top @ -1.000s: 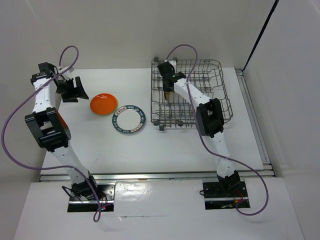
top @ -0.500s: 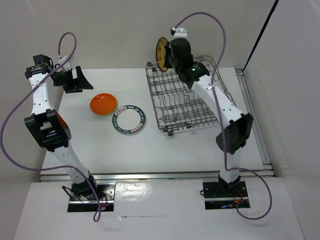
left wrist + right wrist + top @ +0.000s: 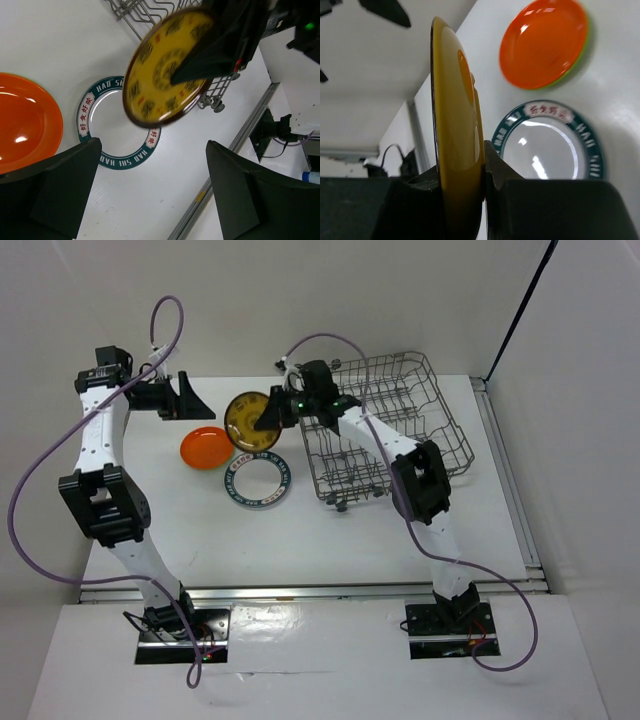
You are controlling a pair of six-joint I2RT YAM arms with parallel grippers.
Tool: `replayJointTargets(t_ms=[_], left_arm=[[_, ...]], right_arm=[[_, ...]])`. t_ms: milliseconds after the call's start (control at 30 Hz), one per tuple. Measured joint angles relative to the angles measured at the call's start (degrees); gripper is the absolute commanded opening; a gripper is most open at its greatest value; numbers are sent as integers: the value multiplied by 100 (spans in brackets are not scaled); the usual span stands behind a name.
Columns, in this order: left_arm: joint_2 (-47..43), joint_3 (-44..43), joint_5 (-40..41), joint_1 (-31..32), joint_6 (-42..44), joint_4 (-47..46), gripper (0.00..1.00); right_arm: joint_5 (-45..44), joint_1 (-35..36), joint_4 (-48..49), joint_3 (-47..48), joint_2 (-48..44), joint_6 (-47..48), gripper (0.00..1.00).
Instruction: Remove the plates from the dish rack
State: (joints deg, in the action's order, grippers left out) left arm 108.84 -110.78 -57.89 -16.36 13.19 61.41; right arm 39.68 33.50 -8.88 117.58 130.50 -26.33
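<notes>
Left of rack (image 3: 400,420), pinches yellow plate (image 3: 245,420) by rim in right claw (image 3: 271,418), facing wide-open left claw (image 3: 194,398), likely for handover.

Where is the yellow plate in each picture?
Top external: yellow plate, left of the dish rack.
Left wrist: upper middle.
Right wrist: edge-on, left of centre.
Shared landmark: the blue-rimmed plate, in all three.

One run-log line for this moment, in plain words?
right gripper: holding yellow plate | left gripper: open, empty | table: orange plate, blue-rimmed plate
</notes>
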Motion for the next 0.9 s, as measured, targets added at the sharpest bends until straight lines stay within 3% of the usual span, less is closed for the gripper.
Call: replayJointTargets(t_ms=[333, 467, 500, 567, 600, 633, 700, 733, 767, 800, 833, 900], left_arm=[[151, 389, 129, 72, 17, -66, 98], [177, 551, 114, 105, 66, -9, 67], [177, 551, 72, 116, 125, 46, 49], [177, 516, -120, 157, 295, 271, 31], [188, 485, -184, 195, 385, 393, 5], [203, 455, -205, 223, 455, 496, 0], [249, 393, -278, 243, 861, 638, 0], [275, 374, -302, 243, 951, 684, 0], [313, 363, -337, 229, 973, 739, 0], [339, 363, -365, 210, 1005, 778, 0], [369, 363, -385, 188, 990, 826, 0], [483, 363, -313, 59, 828, 890, 0]], right_arm=[[1137, 275, 1073, -245, 59, -625, 0], [1180, 337, 1182, -269, 59, -691, 0], [1169, 348, 1189, -282, 59, -704, 0], [1095, 363, 1167, -295, 63, -734, 0], [1088, 365, 1158, -306, 70, -734, 0], [1104, 365, 1161, -313, 70, -734, 0], [1134, 337, 1095, -315, 70, -881, 0], [1141, 334, 1073, -315, 70, -883, 3], [1141, 334, 1049, -315, 70, -881, 13], [1126, 341, 1021, -315, 70, -876, 43], [1093, 354, 979, -315, 70, -833, 54], [1001, 380, 892, -297, 68, -636, 65]])
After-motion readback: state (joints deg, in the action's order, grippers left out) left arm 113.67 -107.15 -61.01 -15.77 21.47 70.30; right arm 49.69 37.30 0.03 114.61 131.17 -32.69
